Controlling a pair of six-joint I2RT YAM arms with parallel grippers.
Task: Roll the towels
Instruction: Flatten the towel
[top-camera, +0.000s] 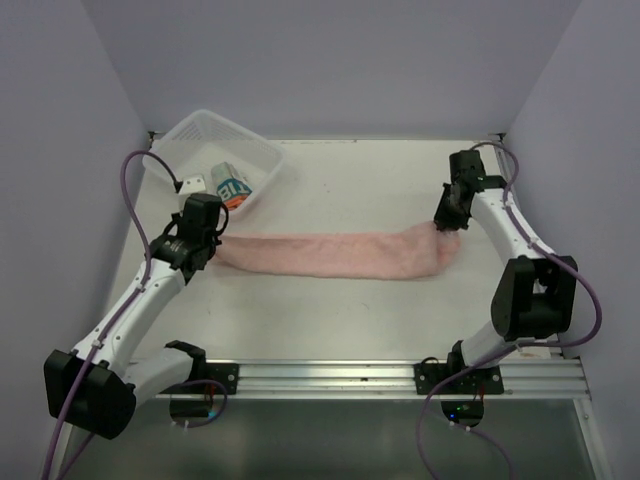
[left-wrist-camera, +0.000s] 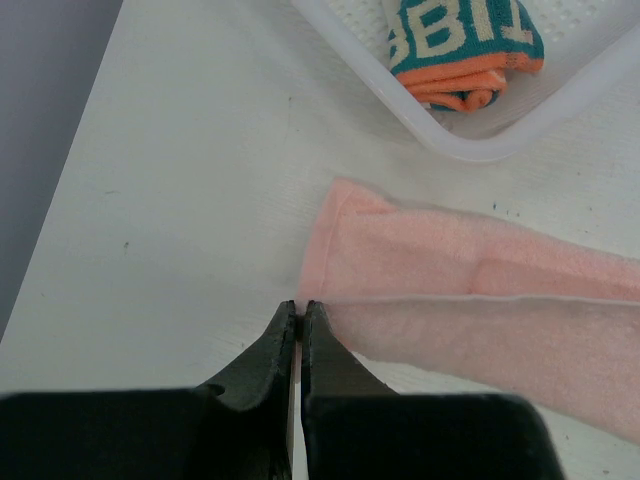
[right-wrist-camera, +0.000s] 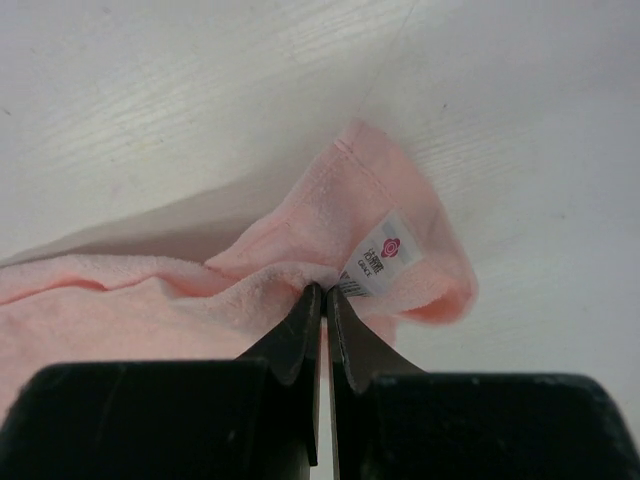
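1. One of the two towels looks finished. The printed towel (top-camera: 232, 187) sits as a compact bundle inside the basket (top-camera: 250, 138) at the far left of the tabletop (top-camera: 380, 190). I cannot tell from here whether it is a true roll or only a fold.
2. The pink towel (top-camera: 335, 256) is not rolled yet. Its held edge is lifted off the tabletop, with the cloth folded lengthwise into a long narrow strip that runs left to right between my two arms. Its left end is near the basket but apart from it.
3. My left jaws are closed at the strip's left end, with the tips right on its far corner. As far as I can judge, they pinch only a sliver of the edge.
4. My right jaws are closed on the strip's right end, clamped on a bunched fold just beside the small white label (right-wrist-camera: 383, 255). The cloth is puckered there rather than flat.
5. I hold both ends, and the strip is stretched out fairly straight between them.
6. As I judge it, the lengthwise fold is done and all the rolling of this towel is left. It would start at one end and wind along the strip.
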